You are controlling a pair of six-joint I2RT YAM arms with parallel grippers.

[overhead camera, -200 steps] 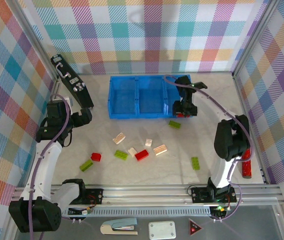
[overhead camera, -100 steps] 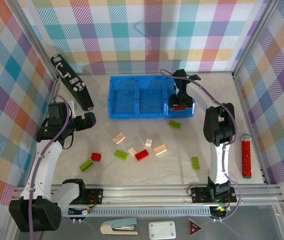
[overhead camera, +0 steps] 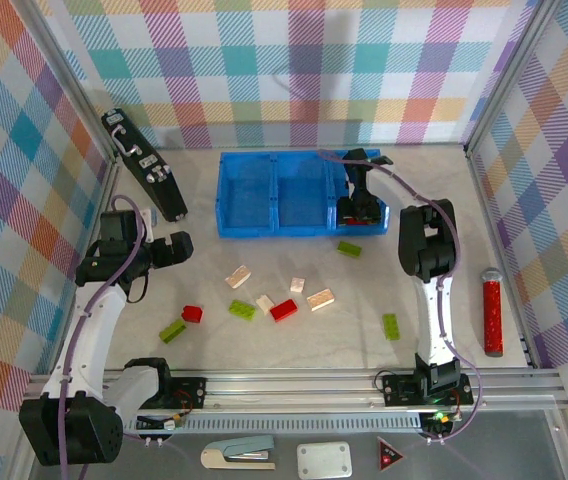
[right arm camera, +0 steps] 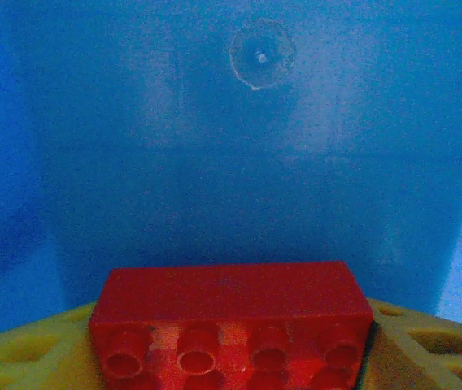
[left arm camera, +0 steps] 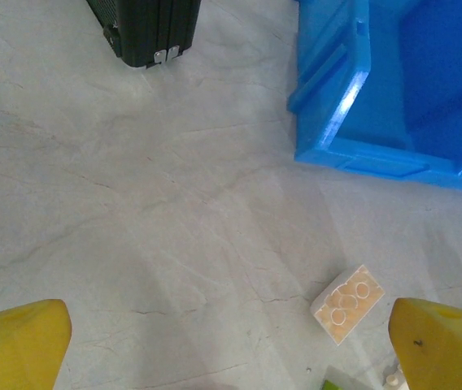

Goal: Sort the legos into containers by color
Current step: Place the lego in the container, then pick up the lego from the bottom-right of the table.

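1. Toward the upper right of the overhead view, the right arm's hand (overhead camera: 361, 212) reaches down into the rightmost compartment of the bright blue plastic three-compartment tray (overhead camera: 249, 230). It has a red studded plastic brick (overhead camera: 350, 218) between its fingers. Other bricks lie scattered on the pale counter (overhead camera: 294, 255), below the tray in the frame. The left arm's hand (overhead camera: 174, 246), at centre left, is the farther one from them. The closest to it is a cream studded plastic brick (overhead camera: 238, 276).

2. Left wrist view: the left hand's yellow fingertips (left arm camera: 15, 345) sit in the two bottom corners, spread fully wide with nothing between them. The cream brick (left arm camera: 347, 303) lies at lower right, near the right-edge fingertip. Its long axis slants up to the right.

3. Right wrist view: the red brick (right arm camera: 231, 325) fills the bottom centre. Its long axis runs left to right, spanning from one yellow finger (right arm camera: 28, 357) to the other, and the hand is partly closed around it. The compartment's blue floor lies straight beyond, so a release here should likely drop it in.
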